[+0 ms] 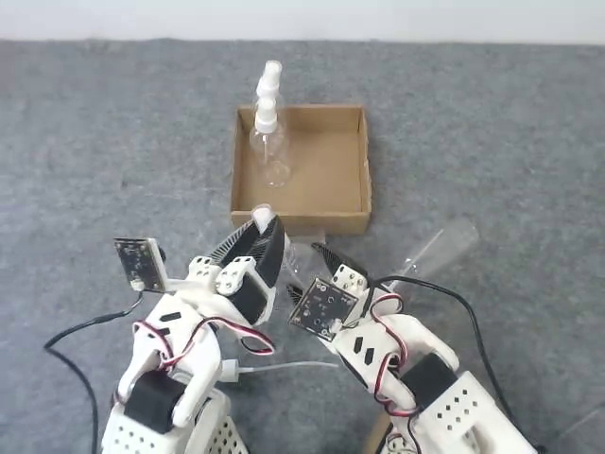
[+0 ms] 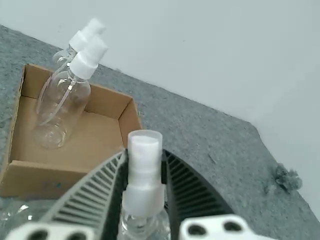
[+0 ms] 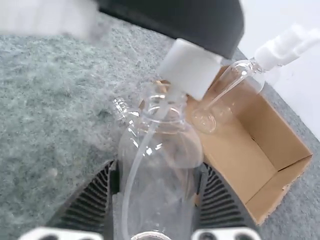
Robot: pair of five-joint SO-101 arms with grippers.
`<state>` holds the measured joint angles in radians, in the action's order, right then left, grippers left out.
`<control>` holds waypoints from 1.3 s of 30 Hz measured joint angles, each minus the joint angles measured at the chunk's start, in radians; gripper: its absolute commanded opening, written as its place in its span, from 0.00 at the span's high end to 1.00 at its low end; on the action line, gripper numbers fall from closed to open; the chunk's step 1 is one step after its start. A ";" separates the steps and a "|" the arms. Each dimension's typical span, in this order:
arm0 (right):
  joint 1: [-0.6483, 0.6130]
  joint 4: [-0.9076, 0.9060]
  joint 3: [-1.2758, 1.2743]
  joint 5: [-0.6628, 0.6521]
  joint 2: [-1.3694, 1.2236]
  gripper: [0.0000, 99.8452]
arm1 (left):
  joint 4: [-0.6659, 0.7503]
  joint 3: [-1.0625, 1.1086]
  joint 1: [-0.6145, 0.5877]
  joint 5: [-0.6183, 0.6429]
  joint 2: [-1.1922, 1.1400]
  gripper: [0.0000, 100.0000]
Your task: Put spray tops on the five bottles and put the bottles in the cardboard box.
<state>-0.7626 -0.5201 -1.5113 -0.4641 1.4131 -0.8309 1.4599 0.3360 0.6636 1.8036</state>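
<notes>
My left gripper (image 2: 144, 156) is shut on a white spray top (image 2: 144, 167), just in front of the cardboard box (image 1: 345, 165). The top (image 3: 192, 67) sits tilted at the mouth of a clear bottle (image 3: 157, 165), its thin tube hanging down inside. My right gripper (image 3: 156, 180) is shut on that bottle's body, right beside the left gripper (image 1: 263, 229) in the high view. Two capped bottles (image 1: 268, 132) stand in the box's far left corner. An uncapped bottle (image 1: 440, 248) lies on the carpet to the right of the box.
Another open bottle neck (image 3: 120, 107) shows close behind the held bottle. Grey carpet (image 1: 113, 142) covers the table, and a white wall runs along its far edge. A black cable (image 1: 76, 331) trails near the arm bases, and a loose spray top with its thin tube lies between the arms.
</notes>
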 measured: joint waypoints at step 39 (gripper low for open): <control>0.054 -0.014 0.002 0.255 0.000 0.99 | -0.084 0.002 0.143 -0.094 -0.002 0.99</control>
<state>-0.7089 -0.5340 -1.5098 -0.2094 1.4131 -0.9152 1.4615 0.4787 0.5700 1.8021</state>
